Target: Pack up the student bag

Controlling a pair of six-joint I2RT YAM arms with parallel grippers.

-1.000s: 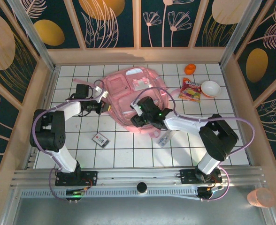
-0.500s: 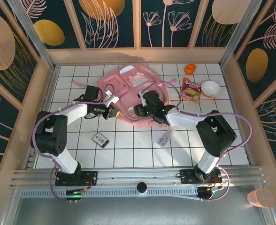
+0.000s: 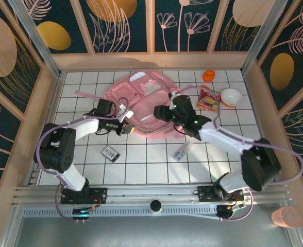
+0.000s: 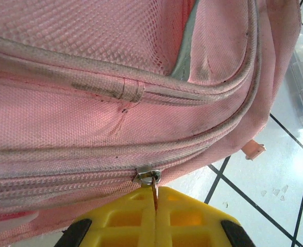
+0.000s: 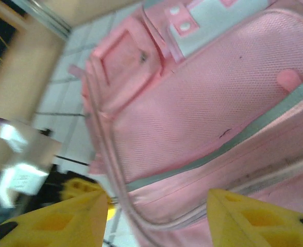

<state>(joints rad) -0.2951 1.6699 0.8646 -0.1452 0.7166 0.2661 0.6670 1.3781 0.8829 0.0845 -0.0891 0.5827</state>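
White-and-black arms (image 3: 79, 122) — lilac cables (image 3: 288, 151), yellow fingers (image 4: 120, 218).

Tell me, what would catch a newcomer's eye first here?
The big pale pink student bag lying on the white tiled table grabs the eye first. At its near-left edge the left tool, yellow-fingered, is pinched shut on a zip pull, while the right tool hangs open above the bag. Off to the right sit a colourful snack packet and a small bowl.
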